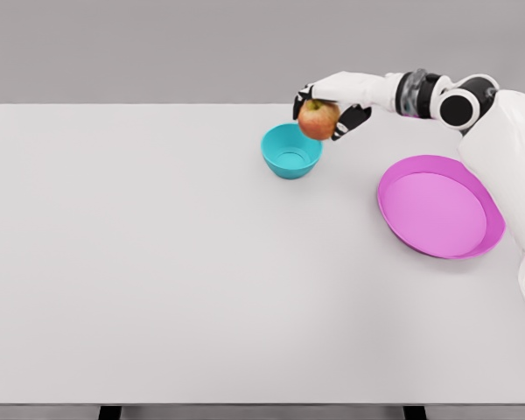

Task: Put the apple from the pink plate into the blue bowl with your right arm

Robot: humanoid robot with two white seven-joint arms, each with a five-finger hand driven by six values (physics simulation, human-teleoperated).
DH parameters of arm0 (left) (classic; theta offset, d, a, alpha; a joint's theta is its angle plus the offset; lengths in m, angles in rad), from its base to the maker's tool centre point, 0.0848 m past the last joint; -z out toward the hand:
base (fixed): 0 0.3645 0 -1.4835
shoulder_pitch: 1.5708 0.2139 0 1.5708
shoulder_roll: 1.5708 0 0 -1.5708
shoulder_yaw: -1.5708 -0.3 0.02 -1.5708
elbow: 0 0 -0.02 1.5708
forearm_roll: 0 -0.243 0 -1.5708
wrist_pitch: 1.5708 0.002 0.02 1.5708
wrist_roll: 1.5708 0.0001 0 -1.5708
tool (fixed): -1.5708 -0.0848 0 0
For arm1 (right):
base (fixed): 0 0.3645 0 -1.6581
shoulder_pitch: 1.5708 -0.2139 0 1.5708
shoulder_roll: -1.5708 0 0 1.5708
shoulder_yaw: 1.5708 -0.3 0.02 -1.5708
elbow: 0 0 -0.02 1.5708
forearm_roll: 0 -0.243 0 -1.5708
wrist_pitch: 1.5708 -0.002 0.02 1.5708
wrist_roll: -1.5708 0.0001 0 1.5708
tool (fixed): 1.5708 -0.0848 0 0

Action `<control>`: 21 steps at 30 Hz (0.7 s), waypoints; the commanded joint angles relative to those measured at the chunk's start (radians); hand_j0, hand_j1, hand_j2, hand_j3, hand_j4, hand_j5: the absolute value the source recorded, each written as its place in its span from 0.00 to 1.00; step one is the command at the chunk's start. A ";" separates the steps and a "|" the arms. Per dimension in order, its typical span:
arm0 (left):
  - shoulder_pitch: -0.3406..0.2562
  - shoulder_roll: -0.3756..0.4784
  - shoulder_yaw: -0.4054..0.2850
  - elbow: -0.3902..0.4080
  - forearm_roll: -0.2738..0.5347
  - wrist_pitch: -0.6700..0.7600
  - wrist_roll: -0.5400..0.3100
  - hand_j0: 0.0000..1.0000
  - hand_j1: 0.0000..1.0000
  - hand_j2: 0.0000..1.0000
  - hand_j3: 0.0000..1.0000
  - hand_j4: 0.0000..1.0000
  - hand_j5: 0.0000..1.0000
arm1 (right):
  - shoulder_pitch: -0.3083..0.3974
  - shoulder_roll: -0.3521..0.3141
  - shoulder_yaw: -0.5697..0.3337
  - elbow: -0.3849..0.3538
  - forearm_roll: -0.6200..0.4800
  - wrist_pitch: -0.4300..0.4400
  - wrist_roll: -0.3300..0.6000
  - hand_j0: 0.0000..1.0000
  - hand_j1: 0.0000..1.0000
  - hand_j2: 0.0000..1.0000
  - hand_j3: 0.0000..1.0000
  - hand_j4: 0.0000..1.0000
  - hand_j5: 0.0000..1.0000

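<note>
Tabletop (157, 262) surface is white and fills most of the head view; its left half carries no items relevant to the grasp. Two dark supports show below its near edge.

Toward the upper centre, the blue bowl (290, 151) stands upright on the tabletop, its opening facing up and its interior visible.

Directly at the bowl's upper right rim, the apple (318, 120) is suspended above the tabletop. It is red with a yellowish patch and overlaps the far right edge of the bowl in the picture. It is not resting in the bowl and not touching the tabletop.

The right robot hand (328, 105) has hold of the apple: the fingers are curled closed around it from above and from the right side, with dark fingertips (350, 120) showing on either side of the fruit. The right arm (437, 98) extends horizontally from the right edge of the picture to the hand, white with a dark wrist joint.

To the right of the bowl and nearer the viewer, the pink plate (440, 207) lies flat on the tabletop, well apart from the bowl. The apple is clear of the plate.
</note>
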 commanded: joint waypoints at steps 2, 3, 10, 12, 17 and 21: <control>0.000 0.000 0.000 -0.001 0.000 0.000 0.000 1.00 1.00 1.00 1.00 1.00 1.00 | -0.003 0.023 -0.002 0.027 0.017 0.002 0.000 0.52 0.52 0.52 0.52 0.52 0.52; 0.000 0.000 0.000 0.000 0.000 0.000 0.000 1.00 1.00 1.00 1.00 1.00 1.00 | -0.003 0.028 -0.002 0.029 0.022 0.002 0.000 0.52 0.52 0.52 0.52 0.52 0.52; 0.000 0.000 0.000 0.000 0.000 0.000 0.000 1.00 1.00 1.00 1.00 1.00 1.00 | -0.003 0.057 -0.002 0.053 0.048 0.004 0.000 0.52 0.52 0.52 0.52 0.52 0.52; 0.000 0.000 0.000 -0.001 0.000 0.000 0.000 1.00 1.00 1.00 1.00 1.00 1.00 | -0.003 0.066 -0.002 0.053 0.057 0.004 0.000 0.52 0.52 0.52 0.52 0.52 0.52; 0.000 0.000 0.000 0.000 0.000 0.000 0.000 1.00 1.00 1.00 1.00 1.00 1.00 | -0.009 0.080 0.004 0.057 0.067 0.004 0.000 0.52 0.52 0.52 0.52 0.52 0.52; 0.000 0.000 0.000 0.000 0.000 0.000 0.000 1.00 1.00 1.00 1.00 1.00 1.00 | -0.009 0.089 0.006 0.057 0.068 0.004 0.000 0.52 0.52 0.52 0.52 0.52 0.52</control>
